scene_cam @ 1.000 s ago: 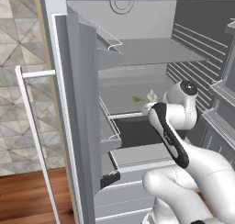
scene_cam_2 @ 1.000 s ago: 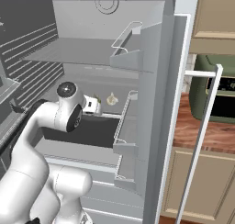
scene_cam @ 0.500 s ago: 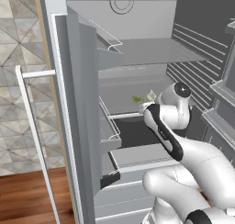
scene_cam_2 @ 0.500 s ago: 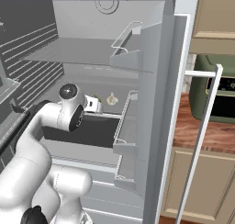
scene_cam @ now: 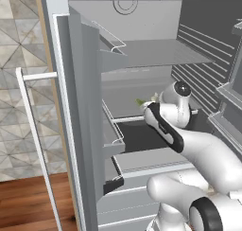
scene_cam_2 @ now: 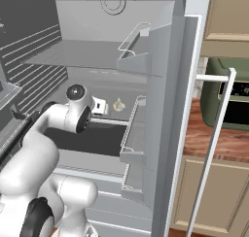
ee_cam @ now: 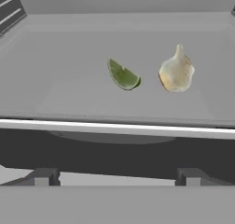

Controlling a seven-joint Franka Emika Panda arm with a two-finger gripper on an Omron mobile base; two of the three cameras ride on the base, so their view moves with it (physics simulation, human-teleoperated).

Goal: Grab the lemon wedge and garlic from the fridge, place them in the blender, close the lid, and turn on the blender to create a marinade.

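Gripper (ee_cam: 114, 176) is hanging wide open before the fridge shelf (ee_cam: 55, 94), grasping nothing; lemon wedge (ee_cam: 123, 75) and garlic (ee_cam: 176, 71) are lying close together, so reaching for one is risking knocking the other.

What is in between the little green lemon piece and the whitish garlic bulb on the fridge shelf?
Nothing. In the hand view, only bare grey shelf lies between the yellow-green lemon wedge and the pale whitish garlic; they sit apart, not touching.
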